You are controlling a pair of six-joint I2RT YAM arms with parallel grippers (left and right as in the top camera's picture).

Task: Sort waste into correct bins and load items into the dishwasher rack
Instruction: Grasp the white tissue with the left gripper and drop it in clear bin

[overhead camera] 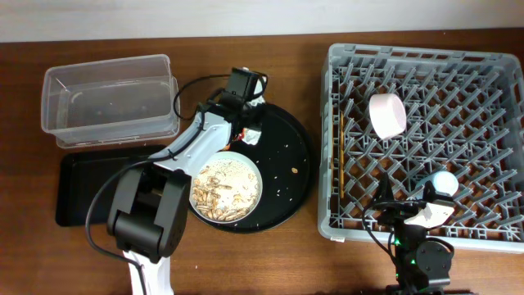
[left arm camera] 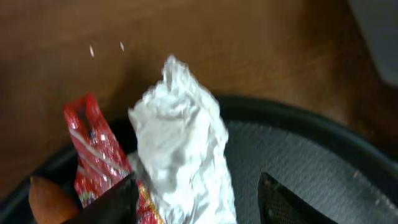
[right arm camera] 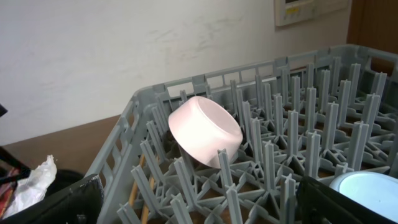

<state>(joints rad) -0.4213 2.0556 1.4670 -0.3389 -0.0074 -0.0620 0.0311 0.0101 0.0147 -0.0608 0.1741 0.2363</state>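
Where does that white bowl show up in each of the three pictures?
Overhead: the white bowl lies tilted in the dishwasher rack, upper left part.
Left wrist: not in it.
Right wrist: mid-picture, tilted inside the dishwasher rack.
Shared landmark: the dishwasher rack, in the overhead and right wrist views.

There is one dishwasher rack (overhead camera: 426, 57) at three o'clock, with one white bowl (overhead camera: 386, 115) and one light-blue cup (overhead camera: 444, 182). At nine o'clock sit one clear tub (overhead camera: 110, 98) and one black rectangular tray (overhead camera: 78, 188). One round black tray (overhead camera: 286, 139) bears one plate (overhead camera: 250, 170), one tissue (left arm camera: 183, 149), one wrapper (left arm camera: 93, 146), one carrot stick (left arm camera: 50, 198). The scraps (overhead camera: 217, 197) are too many to count.
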